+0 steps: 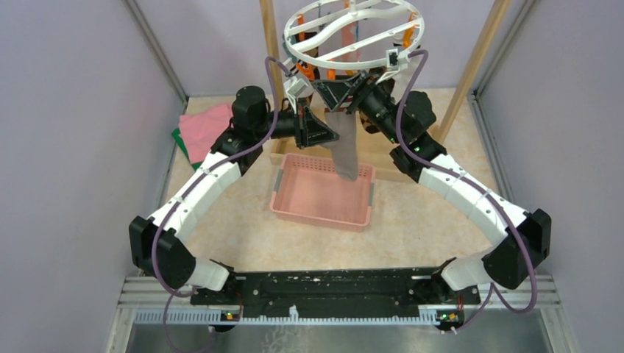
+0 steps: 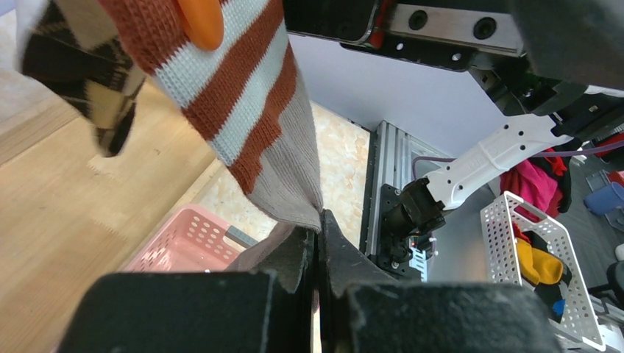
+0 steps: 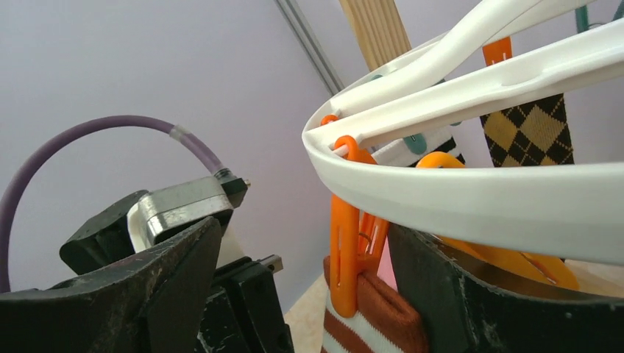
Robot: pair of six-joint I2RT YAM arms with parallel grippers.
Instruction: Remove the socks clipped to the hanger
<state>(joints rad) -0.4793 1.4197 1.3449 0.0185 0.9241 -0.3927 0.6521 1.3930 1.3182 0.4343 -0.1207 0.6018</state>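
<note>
A grey sock [image 1: 343,151] with a rust-and-white striped cuff [image 2: 235,95] hangs from an orange clip [image 3: 347,250] on the white ring hanger [image 1: 353,31]. My left gripper [image 2: 319,224] is shut on the sock's grey body, below the cuff. My right gripper [image 3: 305,265] is open, its jaws on either side of the orange clip and the cuff [image 3: 375,316], just under the hanger's rim [image 3: 471,195]. An argyle sock [image 3: 528,132] hangs further round the ring; it also shows in the left wrist view [image 2: 81,66].
A pink basket [image 1: 324,193] sits on the table under the sock. Folded pink and green cloths [image 1: 204,131] lie at the left. Wooden posts [image 1: 482,55] of a frame hold the hanger. Other orange clips [image 1: 307,70] dangle from the ring.
</note>
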